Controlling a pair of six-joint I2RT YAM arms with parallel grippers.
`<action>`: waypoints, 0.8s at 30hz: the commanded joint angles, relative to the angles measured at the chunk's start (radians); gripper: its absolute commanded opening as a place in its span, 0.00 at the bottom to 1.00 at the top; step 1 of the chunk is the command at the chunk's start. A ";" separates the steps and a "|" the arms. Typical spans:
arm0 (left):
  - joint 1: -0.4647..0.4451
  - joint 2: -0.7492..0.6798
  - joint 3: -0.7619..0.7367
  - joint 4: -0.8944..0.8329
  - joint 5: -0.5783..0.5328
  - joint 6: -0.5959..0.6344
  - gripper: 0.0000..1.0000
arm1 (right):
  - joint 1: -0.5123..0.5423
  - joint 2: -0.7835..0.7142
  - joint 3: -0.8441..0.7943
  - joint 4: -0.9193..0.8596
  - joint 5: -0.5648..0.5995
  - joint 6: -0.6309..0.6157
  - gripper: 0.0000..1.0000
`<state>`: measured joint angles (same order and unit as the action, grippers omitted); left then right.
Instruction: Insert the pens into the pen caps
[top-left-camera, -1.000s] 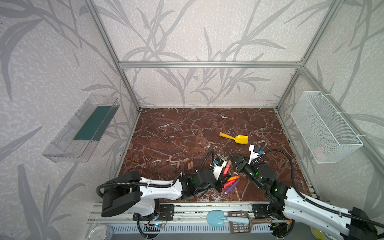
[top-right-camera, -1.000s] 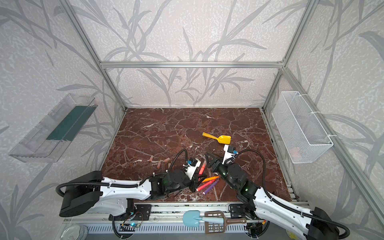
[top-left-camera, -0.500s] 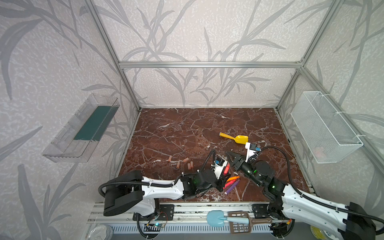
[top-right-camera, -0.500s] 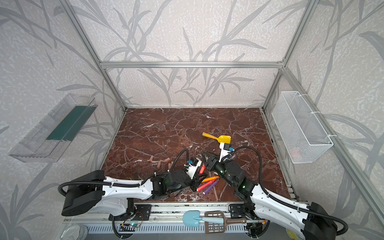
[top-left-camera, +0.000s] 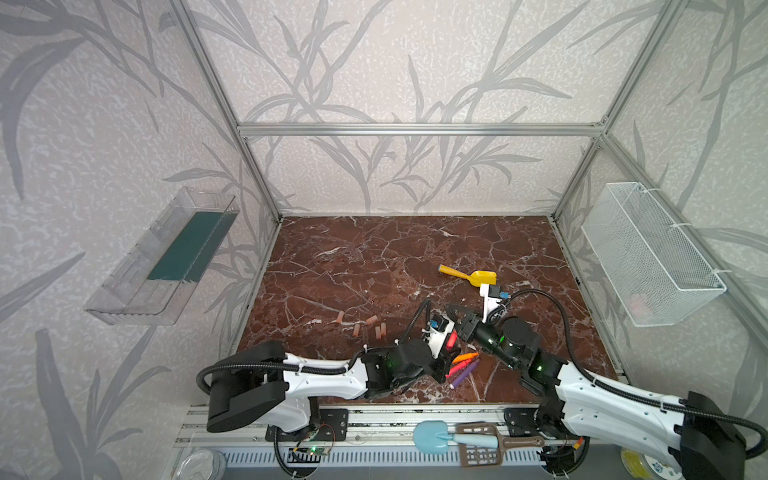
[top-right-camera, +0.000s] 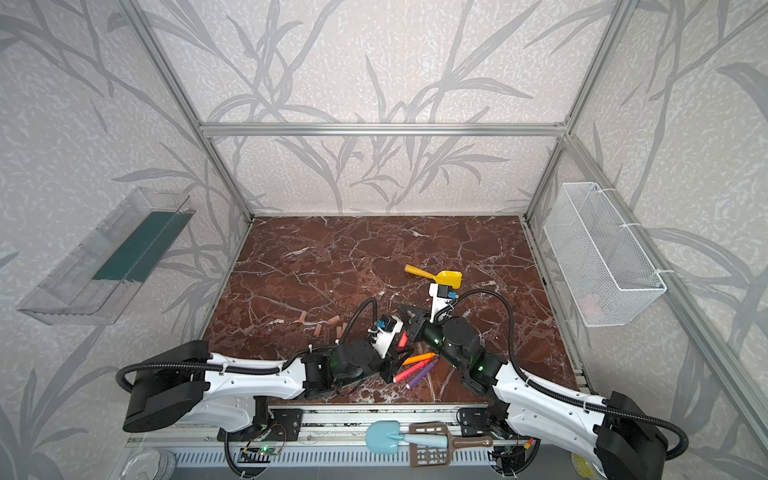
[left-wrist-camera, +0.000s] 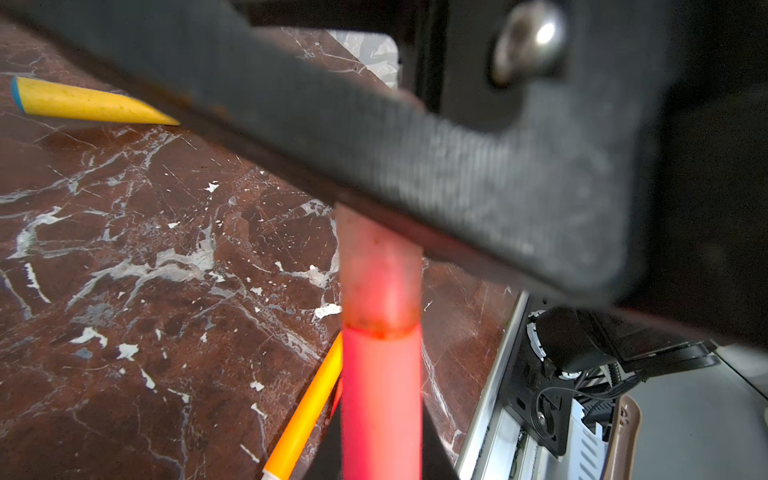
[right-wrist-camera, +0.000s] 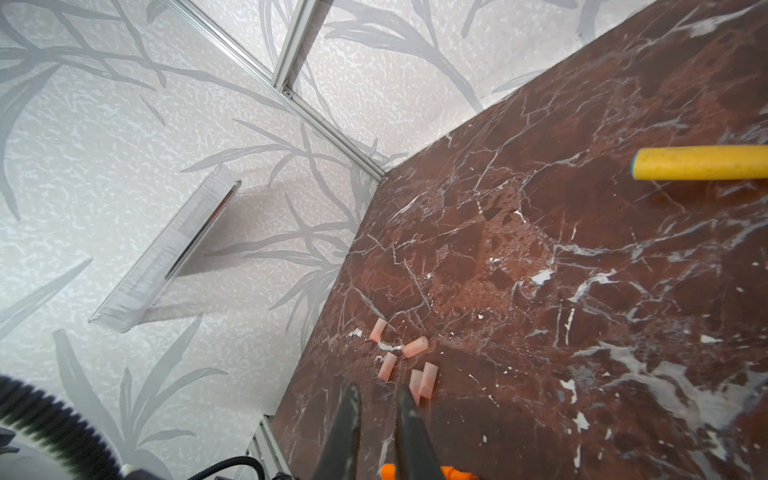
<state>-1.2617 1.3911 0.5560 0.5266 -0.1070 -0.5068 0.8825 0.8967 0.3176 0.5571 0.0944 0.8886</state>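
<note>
**Right hand closes up beside the capped pen**

Since a second ago the right hand (right-wrist-camera: 378, 392) has gone from spread to pressed together and shifted toward 9 o'clock; nothing shows in its grip. One of its fingers (left-wrist-camera: 374, 137) crosses the far end of the cap (left-wrist-camera: 380, 270) seated on a pink pen (left-wrist-camera: 380, 395), which the left hand (top-left-camera: 445, 359) pinches, capped end toward 12 o'clock. Both hands meet at 5 o'clock on the bench (top-left-camera: 374, 257). Orange, pink and purple pens (top-left-camera: 463, 366) lie just beside them. Five loose caps (right-wrist-camera: 415, 347) rest at 8 o'clock, a yellow scoop (top-left-camera: 469, 275) at 2 o'clock.
</note>
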 joint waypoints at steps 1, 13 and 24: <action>0.005 -0.022 0.029 0.002 -0.014 0.016 0.00 | -0.001 0.012 0.032 0.003 -0.027 -0.013 0.00; 0.198 -0.077 0.089 -0.028 0.163 0.008 0.00 | 0.084 0.065 -0.024 0.065 -0.041 -0.037 0.00; 0.211 -0.107 0.196 -0.179 -0.137 0.119 0.00 | 0.255 0.183 0.006 0.029 0.096 0.126 0.00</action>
<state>-1.1156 1.3228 0.6411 0.2123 0.0452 -0.3779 1.0203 1.0485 0.3489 0.6590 0.3653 0.9550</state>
